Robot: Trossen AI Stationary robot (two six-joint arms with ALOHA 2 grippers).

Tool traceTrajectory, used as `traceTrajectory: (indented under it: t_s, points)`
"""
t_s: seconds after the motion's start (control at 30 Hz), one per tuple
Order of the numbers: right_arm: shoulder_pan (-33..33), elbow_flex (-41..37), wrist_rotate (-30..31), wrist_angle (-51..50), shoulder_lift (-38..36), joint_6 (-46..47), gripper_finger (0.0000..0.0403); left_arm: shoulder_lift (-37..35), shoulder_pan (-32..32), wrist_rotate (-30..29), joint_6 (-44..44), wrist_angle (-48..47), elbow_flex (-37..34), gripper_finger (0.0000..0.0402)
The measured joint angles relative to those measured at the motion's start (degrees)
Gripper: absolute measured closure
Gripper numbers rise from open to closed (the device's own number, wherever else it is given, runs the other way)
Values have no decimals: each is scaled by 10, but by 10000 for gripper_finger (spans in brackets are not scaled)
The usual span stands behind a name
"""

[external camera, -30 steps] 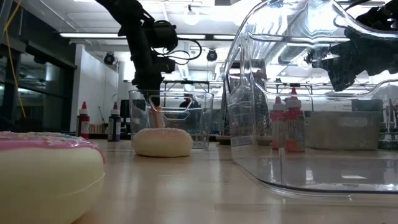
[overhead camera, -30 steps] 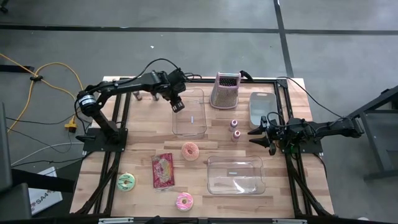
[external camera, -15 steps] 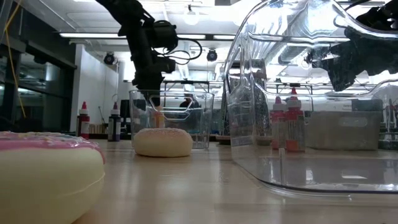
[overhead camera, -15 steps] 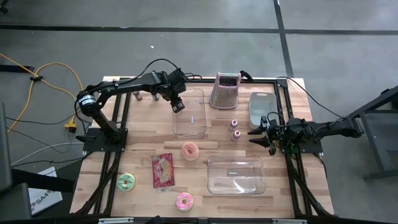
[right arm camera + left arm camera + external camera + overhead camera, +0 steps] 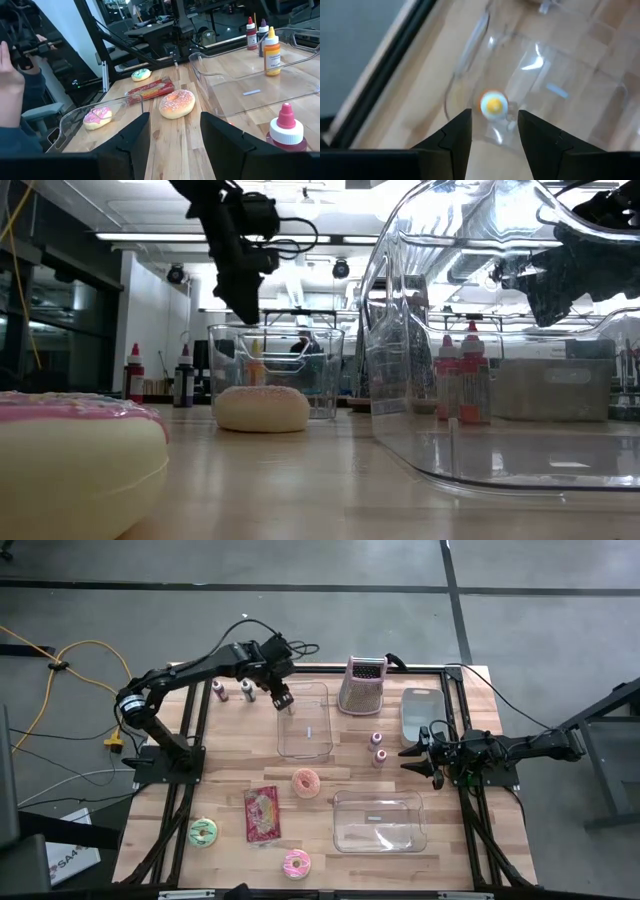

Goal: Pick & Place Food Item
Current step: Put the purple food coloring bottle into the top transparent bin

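left gripper (image 5: 283, 700) hangs over the far left corner of the clear plastic tub (image 5: 306, 721) at the back of the wooden table (image 5: 230, 775), and its two dark fingers (image 5: 455, 132) are apart with nothing between them. seen from its own wrist, a small bottle with an orange and yellow top (image 5: 493, 104) stands inside that tub, just past the fingertips and not touching them. in the low view the same bottle shows as a yellow shape (image 5: 256, 367) behind the tub's clear wall. right gripper (image 5: 420, 752) waits at the right side of the table, near the grey tray (image 5: 421, 710), and its fingers (image 5: 127, 145) are apart too, holding nothing. two little pink-capped bottles (image 5: 378, 747) stand between the first tub and the right gripper. a second clear plastic tub (image 5: 380, 821) sits near the front of the table, with nothing in it that can be seen. a round doughnut with pale pink sprinkles (image 5: 306, 782) lies on the wood between the two tubs. a red snack packet (image 5: 262, 814) lies flat to its left. a doughnut with green icing (image 5: 203, 832) lies near the front left, and a doughnut with pink icing (image 5: 296, 863) lies at the front edge. a metal box grater (image 5: 362, 685) stands upright at the back, just beside the first tub. two small dark-capped bottles (image 5: 233, 690) stand at the back left. in the right wrist view a person's sleeve (image 5: 20, 100) shows beyond the table.
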Motion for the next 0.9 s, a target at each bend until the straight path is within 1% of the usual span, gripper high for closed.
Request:
traceTrajectory:
  t_s: [0.27, 0.37, 0.5, 0.6, 0.7, 0.9]
  points:
    - [0, 0, 0, 0, 0, 0, 241, -17, -1, -28, -52, -88, 0, 247]
    - [0, 0, 0, 0, 0, 0, 241, -17, -1, -28, -64, -108, 0, 247]
    - [0, 0, 0, 0, 0, 0, 241, -17, 7, -27, -60, -116, 0, 247]
    - [0, 0, 0, 0, 0, 0, 241, -17, 25, -7, -60, -116, 0, 247]
    - [0, 0, 0, 0, 0, 0, 241, -17, 51, 17, -80, -125, 0, 247]
    - [0, 0, 0, 0, 0, 0, 241, -17, 103, 20, -90, -141, 0, 247]
